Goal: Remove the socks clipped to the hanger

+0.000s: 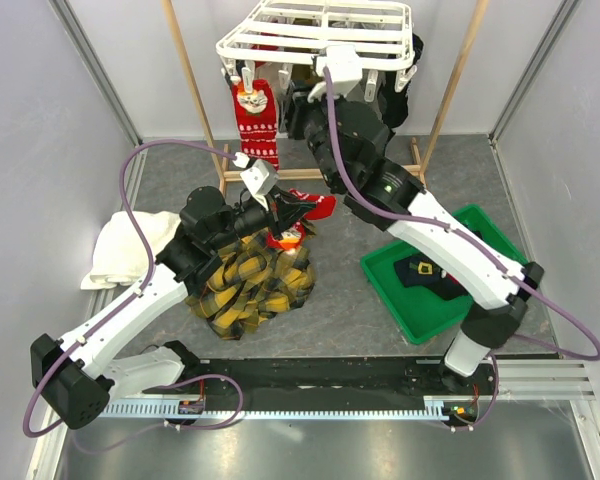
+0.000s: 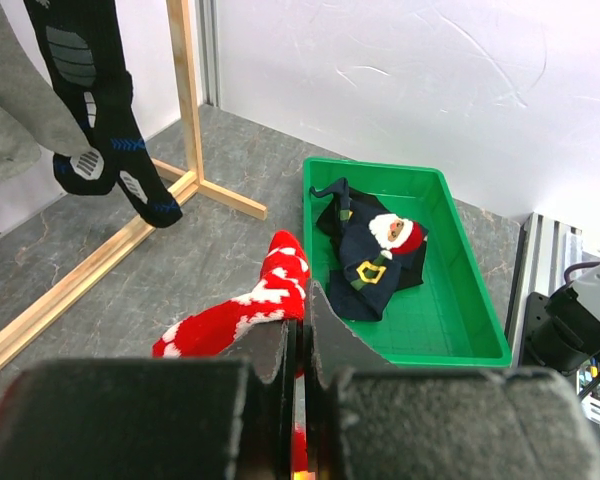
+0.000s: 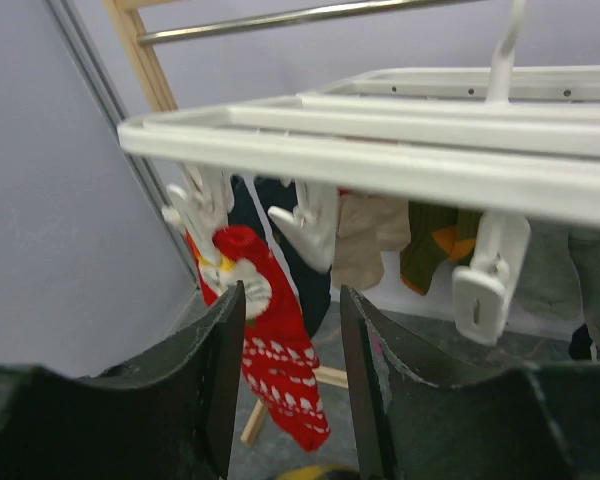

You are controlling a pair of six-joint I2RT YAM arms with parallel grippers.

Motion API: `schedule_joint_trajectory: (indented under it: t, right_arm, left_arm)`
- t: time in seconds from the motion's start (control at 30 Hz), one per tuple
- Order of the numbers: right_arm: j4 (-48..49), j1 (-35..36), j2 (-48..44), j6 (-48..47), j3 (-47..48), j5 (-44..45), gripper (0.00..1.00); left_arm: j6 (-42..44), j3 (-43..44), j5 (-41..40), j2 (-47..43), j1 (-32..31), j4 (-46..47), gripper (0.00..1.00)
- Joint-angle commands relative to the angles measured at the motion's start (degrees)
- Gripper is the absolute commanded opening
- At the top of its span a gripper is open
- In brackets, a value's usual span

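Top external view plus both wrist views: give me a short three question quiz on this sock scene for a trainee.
1. True or false: the left pincer is shut on a red sock.
2. What lies in the green tray? A) navy Santa sock B) a glove C) nothing.
3. What colour is the clipped sock on the hanger, straight ahead of the open right pincer?
Key: 1 true; 2 A; 3 red.
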Motion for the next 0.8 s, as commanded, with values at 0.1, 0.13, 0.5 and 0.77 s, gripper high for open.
schedule_joint_trajectory:
  t: [0.1,0.13,0.5,0.77]
  right_arm:
    - [4.4,0.0,-17.0,0.3,-19.0,-10.4,0.64]
    - [6.2,0.1,-21.4,-0.5,-21.9,-11.7,0.67]
    - [3.3,0.0,-49.3,-22.4,-58.9,-30.5,0.83]
    - [-0.4,0.1,-52.8,-29.7,-64.8,-34.8,0.87]
  left_arm:
    - [-0.6,-0.3,0.1,-1.5,-0.3,2.3,0.02]
    - [-0.6,-0.3,0.1,-1.6,-0.3,2.3,0.02]
    - [-0.9,-0.9,4.5,-2.5,-0.3,3.8,0.02]
    - [-1.8,0.5,13.1,-1.3,-0.3,3.6,0.02]
